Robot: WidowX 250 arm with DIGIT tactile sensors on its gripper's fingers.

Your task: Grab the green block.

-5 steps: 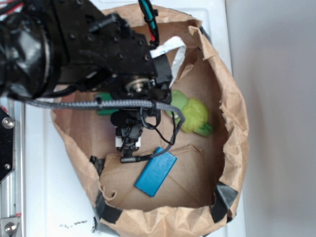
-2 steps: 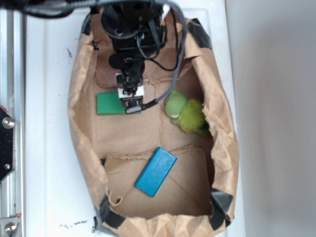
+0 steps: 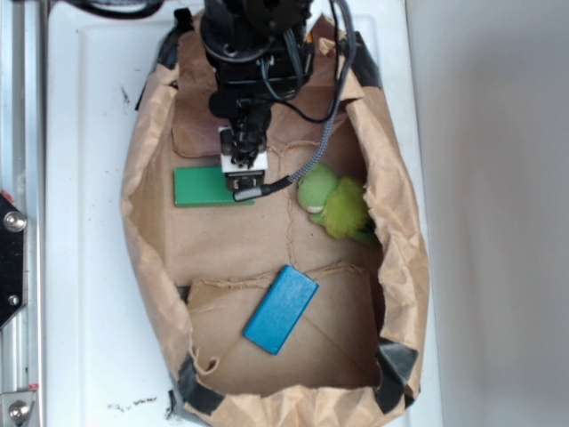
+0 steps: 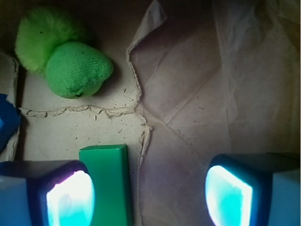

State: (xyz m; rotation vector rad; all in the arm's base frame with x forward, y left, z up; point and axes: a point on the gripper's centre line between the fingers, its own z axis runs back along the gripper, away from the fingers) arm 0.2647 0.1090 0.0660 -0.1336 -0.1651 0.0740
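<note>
The green block (image 3: 204, 187) lies flat on the paper floor of an open brown bag (image 3: 142, 222), at its left side. My gripper (image 3: 243, 178) hangs over the block's right end, pointing down. In the wrist view the green block (image 4: 106, 183) sits in the gap between the fingers, close against the left pad (image 4: 70, 197) and far from the right pad (image 4: 228, 195). The gripper (image 4: 148, 197) is open, and nothing is clamped.
A fuzzy yellow-green plush toy (image 3: 336, 203) (image 4: 70, 61) lies against the bag's right wall. A blue block (image 3: 281, 309) rests diagonally on a paper flap nearer the front, and its corner (image 4: 7, 122) shows at the wrist view's left edge. Crumpled bag walls (image 3: 404, 231) ring everything.
The arm has pulled back toward the top of the picture, uncovering the bag. The gripper moved from near the blue block to above the green block's right end, then slightly right.
</note>
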